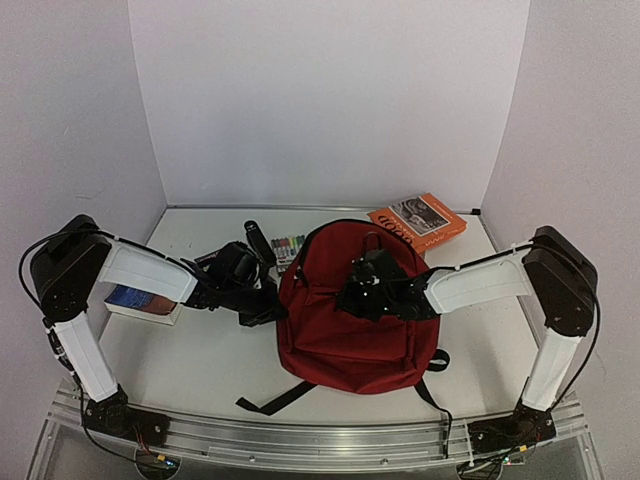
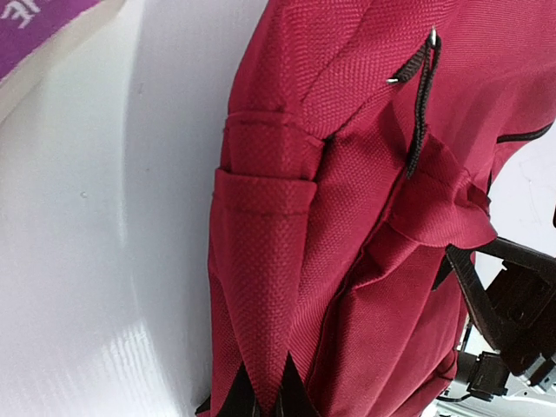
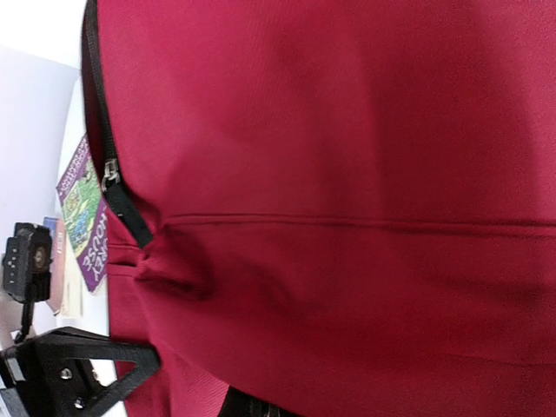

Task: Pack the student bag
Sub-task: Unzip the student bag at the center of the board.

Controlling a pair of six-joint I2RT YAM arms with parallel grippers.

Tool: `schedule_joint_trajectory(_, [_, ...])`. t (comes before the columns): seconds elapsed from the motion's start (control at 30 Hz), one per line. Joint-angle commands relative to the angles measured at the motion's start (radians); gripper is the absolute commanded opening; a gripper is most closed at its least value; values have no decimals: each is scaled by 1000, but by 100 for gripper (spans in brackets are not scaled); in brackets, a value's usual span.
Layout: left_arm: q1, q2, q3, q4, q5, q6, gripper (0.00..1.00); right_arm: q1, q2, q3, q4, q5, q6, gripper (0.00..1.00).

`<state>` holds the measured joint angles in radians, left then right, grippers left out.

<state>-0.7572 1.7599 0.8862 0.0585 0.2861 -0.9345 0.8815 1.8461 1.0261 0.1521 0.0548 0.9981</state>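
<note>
Large dark red fabric backpack (image 1: 350, 335) flat at centre of surface (image 1: 200, 360), long axis near-far, top far. My right fingers (image 1: 368, 290) directly over its middle, nearer; left fingers (image 1: 268, 303) at its left edge. Grip state of both: cannot tell.

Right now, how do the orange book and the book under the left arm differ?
The orange book lies beyond the bag, far right; the left book lies left of it. The orange book shows almost whole; the left book is partly hidden by the left arm. Covers: orange against bluish. Both lie flat on the table, outside the bag.
</note>
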Motion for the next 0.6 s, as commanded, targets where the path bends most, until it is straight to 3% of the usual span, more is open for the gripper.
schedule_joint_trajectory(0.0, [25, -76, -21, -65, -71, 27, 0, -37, -70, -43, -107, 109, -46, 0])
schedule_joint_trajectory(0.57, [97, -258, -81, -169, -111, 74, 0, -136, -267, -209, -182, 126, -53, 0])
